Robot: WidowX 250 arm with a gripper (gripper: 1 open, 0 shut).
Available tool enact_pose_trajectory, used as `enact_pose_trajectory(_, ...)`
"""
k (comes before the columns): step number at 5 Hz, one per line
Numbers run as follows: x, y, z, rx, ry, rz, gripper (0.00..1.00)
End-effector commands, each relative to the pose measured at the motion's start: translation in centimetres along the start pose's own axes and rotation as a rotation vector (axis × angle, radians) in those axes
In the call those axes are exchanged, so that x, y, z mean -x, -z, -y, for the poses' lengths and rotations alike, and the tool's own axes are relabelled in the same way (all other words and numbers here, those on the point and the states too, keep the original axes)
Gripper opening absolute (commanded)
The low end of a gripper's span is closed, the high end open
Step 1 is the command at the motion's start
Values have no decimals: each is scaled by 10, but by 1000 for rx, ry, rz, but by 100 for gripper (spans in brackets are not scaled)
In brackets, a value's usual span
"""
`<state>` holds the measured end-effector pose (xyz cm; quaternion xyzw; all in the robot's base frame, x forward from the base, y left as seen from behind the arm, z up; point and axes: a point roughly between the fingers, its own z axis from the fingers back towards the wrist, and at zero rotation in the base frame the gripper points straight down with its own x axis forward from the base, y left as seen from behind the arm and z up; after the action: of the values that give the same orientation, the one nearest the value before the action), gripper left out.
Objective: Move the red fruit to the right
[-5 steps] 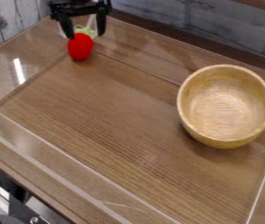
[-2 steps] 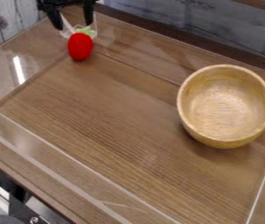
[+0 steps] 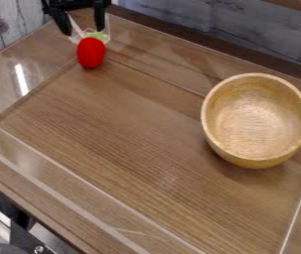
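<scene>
Straddling the leafy top of the red strawberry point(image 3: 91, 54), or so it looked, the claw point(image 3: 86, 25) stood spread wide with nothing in its hold. The fruit lay near the tabletop's point(image 3: 139, 119) far left part, its red body just below the claw in the view, its long axis running roughly up and down the view, green end toward the claw.

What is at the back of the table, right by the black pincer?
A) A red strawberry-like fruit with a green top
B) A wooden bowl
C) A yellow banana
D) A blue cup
A: the red fruit with its green top sits by the pincer at the back, while the wooden bowl stands well off to the side.
</scene>
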<state>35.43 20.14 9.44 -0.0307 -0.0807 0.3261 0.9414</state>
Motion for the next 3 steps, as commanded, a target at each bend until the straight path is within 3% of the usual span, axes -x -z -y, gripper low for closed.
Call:
enact_pose_trajectory(1, -13, -13, -2, 16, 40, 75, 100)
enact_pose_trajectory(3, -22, 3, -5, 37, 105, 91, 100)
